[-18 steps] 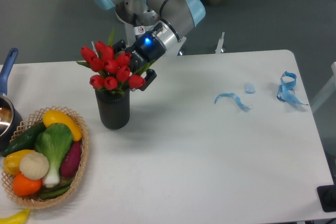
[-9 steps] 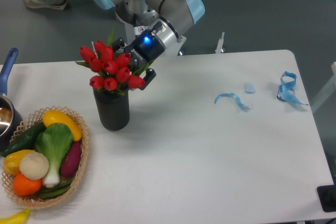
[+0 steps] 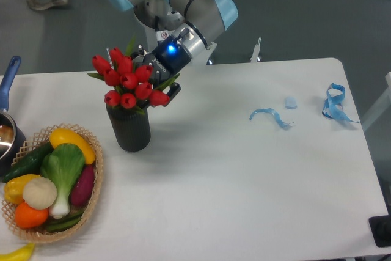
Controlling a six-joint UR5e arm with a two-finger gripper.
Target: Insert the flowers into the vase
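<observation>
While the hand [image 3: 160, 77] grips the tulip bunch [image 3: 128, 81] from its right side, I see the red heads leaning up and left, stems running down into the upright black ribbed vase [image 3: 129, 128] standing on the worktop [image 3: 244, 181] beside the vegetable basket [image 3: 91, 181].

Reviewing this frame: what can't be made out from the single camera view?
- Gripper fingertips: hidden behind the flowers, so open or shut cannot be told.
- Flower stems: covered by the heads and the vase rim; how deep they sit is unseen.
- Blue-handled pot: cut off by the left edge.
- Small pale blue object near the ribbons: too small to identify.
- Yellow item at bottom left: cut off by the bottom edge.
</observation>
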